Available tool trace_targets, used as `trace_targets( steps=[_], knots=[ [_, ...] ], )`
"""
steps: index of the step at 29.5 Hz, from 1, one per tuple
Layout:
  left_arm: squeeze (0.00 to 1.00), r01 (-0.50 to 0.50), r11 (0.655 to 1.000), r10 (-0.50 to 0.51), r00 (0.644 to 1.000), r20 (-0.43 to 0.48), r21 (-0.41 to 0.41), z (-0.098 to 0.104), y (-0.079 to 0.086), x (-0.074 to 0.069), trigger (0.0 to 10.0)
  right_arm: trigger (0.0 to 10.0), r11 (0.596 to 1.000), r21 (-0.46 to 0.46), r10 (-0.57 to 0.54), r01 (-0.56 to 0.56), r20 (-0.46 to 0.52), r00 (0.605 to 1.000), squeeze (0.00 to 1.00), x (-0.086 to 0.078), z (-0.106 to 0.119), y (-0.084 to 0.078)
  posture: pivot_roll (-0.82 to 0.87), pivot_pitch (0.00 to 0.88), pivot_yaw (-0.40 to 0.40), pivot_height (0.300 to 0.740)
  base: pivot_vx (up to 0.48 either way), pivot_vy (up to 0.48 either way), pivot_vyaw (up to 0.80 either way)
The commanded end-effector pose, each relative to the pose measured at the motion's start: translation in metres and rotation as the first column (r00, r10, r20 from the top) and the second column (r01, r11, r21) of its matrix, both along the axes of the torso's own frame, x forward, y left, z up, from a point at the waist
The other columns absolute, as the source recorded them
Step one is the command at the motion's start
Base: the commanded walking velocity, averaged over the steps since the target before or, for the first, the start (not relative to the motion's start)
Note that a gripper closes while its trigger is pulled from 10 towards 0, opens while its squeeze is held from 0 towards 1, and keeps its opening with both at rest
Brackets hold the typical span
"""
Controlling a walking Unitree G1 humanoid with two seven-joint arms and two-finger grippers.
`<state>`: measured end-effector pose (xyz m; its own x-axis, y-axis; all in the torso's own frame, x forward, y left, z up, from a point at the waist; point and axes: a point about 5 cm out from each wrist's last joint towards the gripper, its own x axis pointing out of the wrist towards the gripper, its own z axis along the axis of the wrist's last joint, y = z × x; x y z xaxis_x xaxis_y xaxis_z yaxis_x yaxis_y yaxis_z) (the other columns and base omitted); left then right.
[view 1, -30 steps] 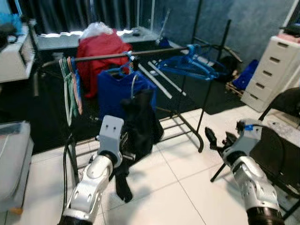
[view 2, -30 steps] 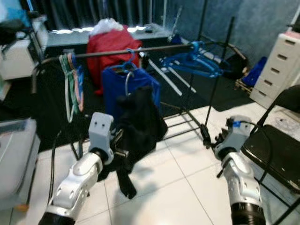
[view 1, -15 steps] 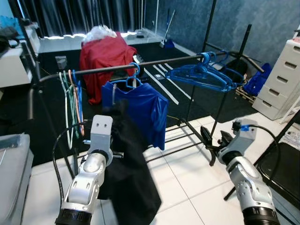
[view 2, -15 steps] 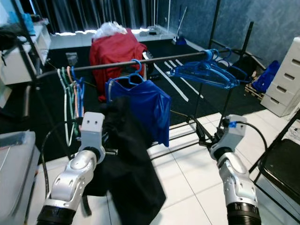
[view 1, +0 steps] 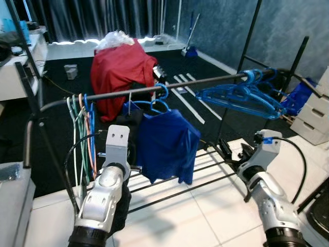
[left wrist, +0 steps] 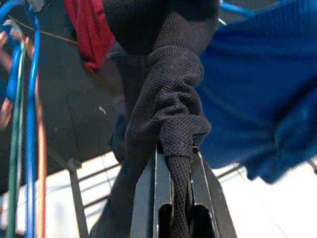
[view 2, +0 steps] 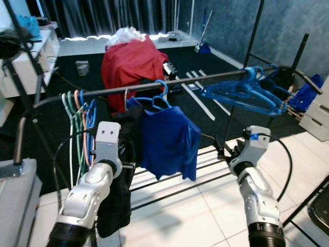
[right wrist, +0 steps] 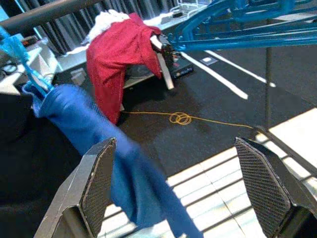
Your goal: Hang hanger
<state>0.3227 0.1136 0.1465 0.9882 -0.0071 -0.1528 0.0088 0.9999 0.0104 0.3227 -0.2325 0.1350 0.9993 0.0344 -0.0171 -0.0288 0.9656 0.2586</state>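
The black garment is now hanging against the rail beside the blue shirt, the left end effector is pinching its cloth, and the right end effector is waiting spread apart.

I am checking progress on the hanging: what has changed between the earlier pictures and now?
The left pincer, still shut on the black garment, has brought it to the rail, beside the blue shirt. The camera came nearer the rack. The right pincer stays open and empty; the blue hangers hang as before.
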Motion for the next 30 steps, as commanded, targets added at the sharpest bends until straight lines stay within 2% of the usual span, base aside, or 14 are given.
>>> trace_targets(
  steps=[1, 7, 8, 9, 10, 12, 15, 16, 21, 22, 27, 30],
  knots=[
    [0.00, -0.018, 1.000, 0.019, 0.999, 0.034, -0.014, 0.011, -0.002, 0.005, 10.0, 10.0, 1.000, 0.004, -0.008, 0.008, -0.011, 1.000, 0.00, -0.001, -0.001, -0.002, -0.10, 0.000, -0.024, 0.740, 0.442, 0.000, 0.00],
    [0.00, -0.064, 0.996, 0.065, 0.998, 0.009, -0.057, 0.006, 0.003, 0.004, 10.0, 10.0, 1.000, 0.004, -0.011, 0.011, -0.014, 1.000, 0.00, -0.001, -0.001, -0.002, -0.10, 0.000, -0.023, 0.740, 0.380, 0.000, 0.00],
    [0.00, -0.088, 0.992, 0.088, 0.996, -0.001, -0.093, 0.005, 0.003, 0.004, 10.0, 10.0, 1.000, 0.002, -0.010, 0.010, -0.016, 1.000, 0.00, -0.001, -0.001, -0.002, -0.10, 0.000, -0.024, 0.740, 0.000, 0.000, 0.00],
    [0.00, -0.088, 0.992, 0.088, 0.996, -0.001, -0.093, 0.005, 0.003, 0.004, 10.0, 10.0, 1.000, 0.002, -0.010, 0.010, -0.016, 1.000, 0.00, -0.001, -0.001, -0.002, -0.10, 0.000, -0.024, 0.740, 0.000, 0.000, 0.00],
    [0.00, -0.093, 0.991, 0.089, 0.995, -0.043, -0.099, -0.002, 0.002, 0.002, 10.0, 10.0, 1.000, -0.001, -0.010, 0.010, -0.018, 1.000, 0.00, -0.002, -0.001, -0.002, -0.10, 0.000, -0.022, 0.740, 0.000, 0.000, 0.00],
    [0.00, -0.055, 0.997, 0.044, 0.981, -0.189, -0.053, -0.023, -0.003, -0.008, 10.0, 10.0, 1.000, -0.006, -0.013, 0.013, -0.023, 1.000, 0.00, -0.002, -0.002, -0.003, -0.11, 0.000, -0.014, 0.740, 0.000, 0.000, 0.00],
    [0.00, -0.030, 0.999, 0.022, 0.972, -0.234, -0.032, -0.028, -0.005, -0.013, 10.0, 10.0, 1.000, -0.006, -0.015, 0.015, -0.024, 1.000, 0.00, -0.002, -0.002, -0.003, -0.11, 0.000, -0.014, 0.740, 0.000, 0.000, 0.00],
    [0.00, 0.013, 1.000, -0.017, 0.960, -0.279, -0.018, -0.033, -0.009, -0.018, 10.0, 10.0, 1.000, -0.006, -0.017, 0.017, -0.025, 1.000, 0.00, -0.002, -0.002, -0.004, -0.10, 0.000, -0.013, 0.740, 0.000, 0.000, 0.00],
    [0.00, 0.055, 0.998, -0.052, 0.946, -0.321, -0.001, -0.038, -0.013, -0.023, 10.0, 10.0, 1.000, -0.005, -0.017, 0.017, -0.027, 0.999, 0.00, -0.002, -0.002, -0.004, -0.10, 0.000, -0.011, 0.740, 0.000, 0.000, 0.00],
    [1.00, 0.077, 0.997, -0.073, 0.939, -0.336, -0.003, -0.040, -0.014, -0.025, 10.0, 10.0, 1.000, -0.005, -0.018, 0.018, -0.028, 0.999, 0.00, -0.002, -0.002, -0.004, -0.10, 0.000, -0.010, 0.740, 0.000, 0.000, 0.00],
    [1.00, 0.111, 0.994, -0.110, 0.935, -0.337, -0.016, -0.038, -0.018, -0.029, 10.0, 10.0, 1.000, -0.005, -0.020, 0.020, -0.031, 0.999, 0.00, -0.002, -0.002, -0.004, -0.10, 0.000, -0.007, 0.740, 0.000, 0.000, 0.00],
    [1.00, 0.169, 0.986, -0.161, 0.951, -0.262, 0.008, -0.029, -0.019, -0.032, 10.0, 10.0, 1.000, 0.003, -0.020, 0.020, -0.032, 0.999, 0.00, -0.002, -0.002, -0.004, -0.10, 0.000, -0.006, 0.740, 0.000, 0.000, 0.00]
  ],
)
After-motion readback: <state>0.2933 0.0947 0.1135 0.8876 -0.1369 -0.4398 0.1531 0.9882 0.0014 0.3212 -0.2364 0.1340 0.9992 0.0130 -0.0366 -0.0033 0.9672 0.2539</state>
